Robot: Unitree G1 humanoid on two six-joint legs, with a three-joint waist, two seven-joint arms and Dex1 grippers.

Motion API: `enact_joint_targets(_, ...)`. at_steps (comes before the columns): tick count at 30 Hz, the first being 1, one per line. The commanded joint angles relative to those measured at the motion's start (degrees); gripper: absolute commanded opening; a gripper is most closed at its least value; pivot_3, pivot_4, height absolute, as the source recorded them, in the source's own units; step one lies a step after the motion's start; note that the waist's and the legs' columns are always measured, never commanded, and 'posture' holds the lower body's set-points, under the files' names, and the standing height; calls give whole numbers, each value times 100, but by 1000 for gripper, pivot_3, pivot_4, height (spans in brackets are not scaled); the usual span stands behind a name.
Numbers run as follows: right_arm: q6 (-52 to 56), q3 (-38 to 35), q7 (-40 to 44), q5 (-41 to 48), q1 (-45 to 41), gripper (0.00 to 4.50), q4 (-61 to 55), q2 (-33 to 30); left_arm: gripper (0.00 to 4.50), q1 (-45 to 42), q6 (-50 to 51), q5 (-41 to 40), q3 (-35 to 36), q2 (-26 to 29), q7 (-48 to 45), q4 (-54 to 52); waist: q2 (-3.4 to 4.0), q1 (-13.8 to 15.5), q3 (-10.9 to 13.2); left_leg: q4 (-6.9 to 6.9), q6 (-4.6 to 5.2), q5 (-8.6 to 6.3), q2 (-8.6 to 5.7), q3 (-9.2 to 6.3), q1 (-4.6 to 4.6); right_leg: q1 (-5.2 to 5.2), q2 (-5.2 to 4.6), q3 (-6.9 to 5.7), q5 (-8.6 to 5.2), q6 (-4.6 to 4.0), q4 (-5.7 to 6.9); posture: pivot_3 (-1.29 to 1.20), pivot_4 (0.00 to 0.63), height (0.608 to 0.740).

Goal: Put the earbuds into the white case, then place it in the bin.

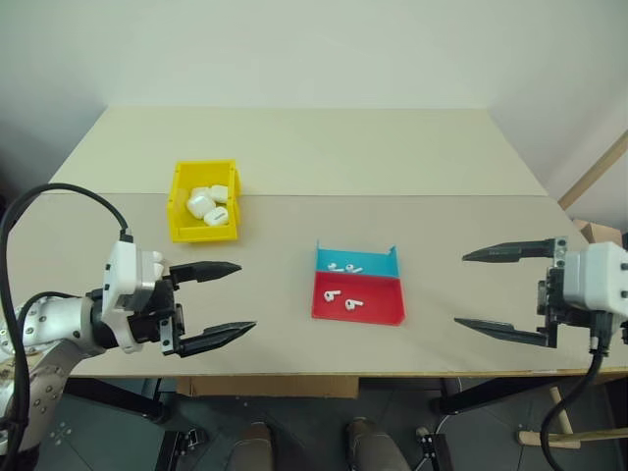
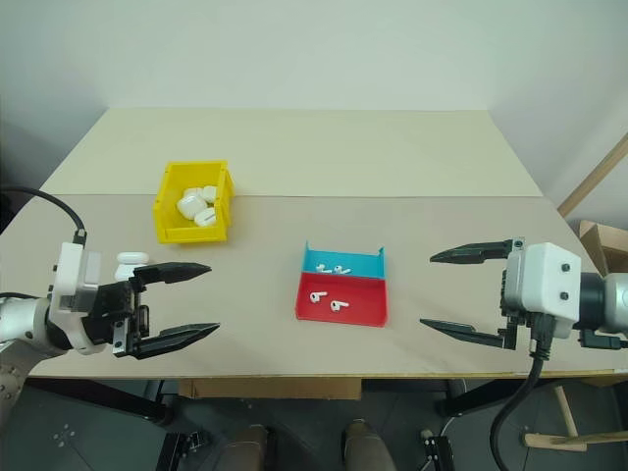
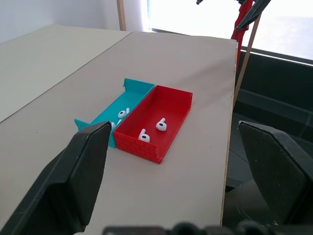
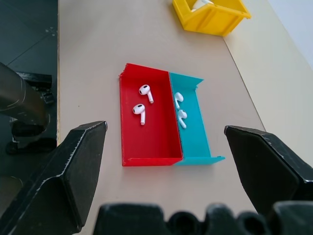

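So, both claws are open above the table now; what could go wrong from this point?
1. The earbuds in the red tray half are tiny and lie close together; a wide claw may nudge one while gripping the other.
2. The tray's low walls could block the fingers.
3. A white case sits right beside the left claw, so it could be knocked. The bin already holds similar cases.

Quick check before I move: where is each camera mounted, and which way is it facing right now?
Head views: on the head, facing forward and down over the table; open left gripper and right gripper show.
Left wrist view: along its open black fingers toward the red and blue tray.
Right wrist view: along its own fingers toward that tray, earbuds inside, yellow bin beyond.
Shared: the tray.
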Motion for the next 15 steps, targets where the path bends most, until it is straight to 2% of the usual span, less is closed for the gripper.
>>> enact_joint_targets(1, -164, -42, -12, 4, -100, 4478, -13, -16, 4500, 19, -59, -88, 207, 75, 13, -187, 0, 0, 0, 0, 0, 0, 0, 0, 0, 0, 0, 0, 0, 0, 0, 0, 150, 740)
enact_joint_targets(4, -122, 13, -45, -61, -98, 4478, -1, -65, 4500, -18, 214, -353, 259, -18, 436, -278, 0, 2, 0, 0, 0, 0, 0, 0, -1, 0, 0, 0, 0, 0, 0, 0, 150, 740)
enact_joint_targets(9, -118, 78, -83, -85, -150, 4478, 37, -73, 4500, 244, -94, 120, 261, -36, 569, -528, 0, -7, 0, 0, 0, 0, 0, 0, 1, 1, 0, 2, 1, -2, 0, 0, 150, 740)
enact_joint_targets(13, -79, 111, -118, -76, -188, 4478, 34, -86, 4500, 383, -55, 548, 257, -122, 1230, -849, 0, 2, 0, 0, 0, 0, 0, 0, 0, 1, 0, 2, 1, -2, 0, 0, 150, 740)
enact_joint_targets(15, -103, 133, -135, -104, -203, 4478, 37, -80, 4500, 299, 364, 512, 202, -12, 1630, -937, -1, 8, 0, 1, 0, 0, -1, 0, 2, 4, -1, 2, 2, -2, 0, 0, 150, 740)
